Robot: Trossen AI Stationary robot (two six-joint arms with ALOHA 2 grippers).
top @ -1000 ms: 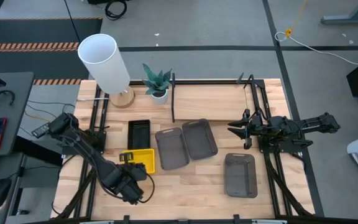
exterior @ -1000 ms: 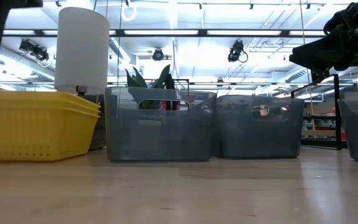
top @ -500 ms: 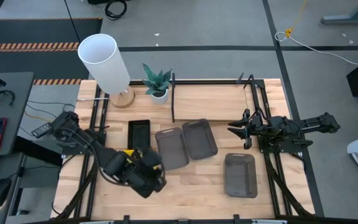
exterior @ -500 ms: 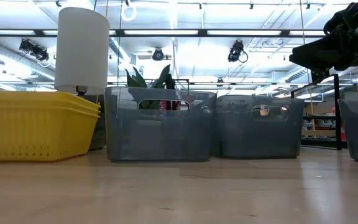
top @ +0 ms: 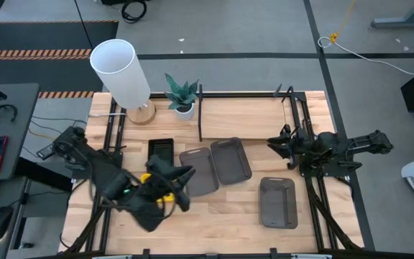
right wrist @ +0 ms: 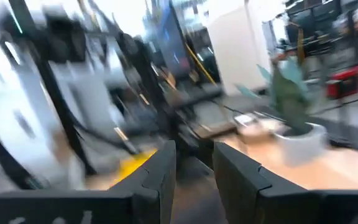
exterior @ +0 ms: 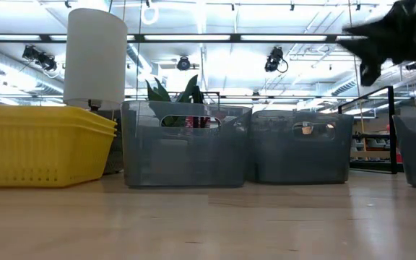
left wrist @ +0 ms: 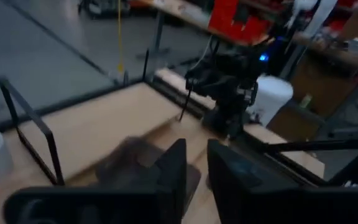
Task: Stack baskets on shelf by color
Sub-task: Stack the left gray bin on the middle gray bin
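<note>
In the high view the yellow baskets (top: 165, 193) sit stacked near the table's left, half hidden under my left arm. The black basket (top: 160, 150) lies just beyond them. Two grey baskets (top: 198, 171) (top: 231, 160) lie side by side mid-table, and a third (top: 277, 201) lies nearer the right. The shelf (top: 246, 115) stands along the far edge. My left gripper (top: 185, 173) hovers open over the yellow stack, pointing right, its fingers slightly apart (left wrist: 196, 168). My right gripper (top: 272, 142) hangs open to the right of the grey baskets (right wrist: 194, 168), holding nothing.
A white cylindrical lamp (top: 121, 68) and a small potted plant (top: 182, 93) stand at the far left corner. Bare wood lies along the near edge (top: 214, 223). In the low view the yellow stack (exterior: 42, 144) and grey baskets (exterior: 186, 144) rest flat on their bases.
My left arm has swung from the near edge toward the far side and the right, and its gripper now stands over the yellow stack. My right gripper has started moving, rising slightly and showing blurred. No basket has moved.
</note>
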